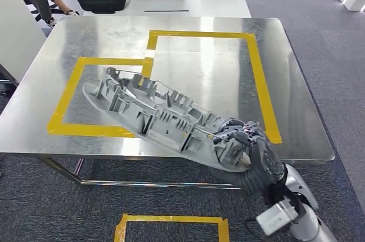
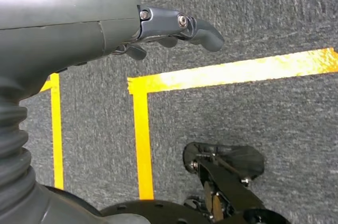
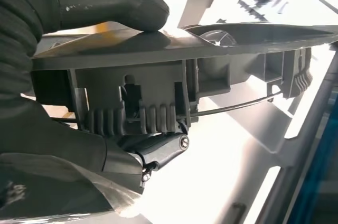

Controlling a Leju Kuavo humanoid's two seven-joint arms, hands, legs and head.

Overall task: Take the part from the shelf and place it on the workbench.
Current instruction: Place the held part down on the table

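While the steel desk [image 1: 275, 82] waits beneath, the long grey part [image 1: 159, 116] stretches diagonally away from the right robot hand [image 1: 247, 148], which grips its near end, far tip over the yellow-taped zone [image 1: 69, 99]. Idle over carpet, the left robot hand [image 2: 171, 28] holds nothing, fingers apart.

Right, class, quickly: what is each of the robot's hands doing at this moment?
Left hand: holds nothing, fingers apart, above the carpet.
Right hand: grips the grey part by one end.
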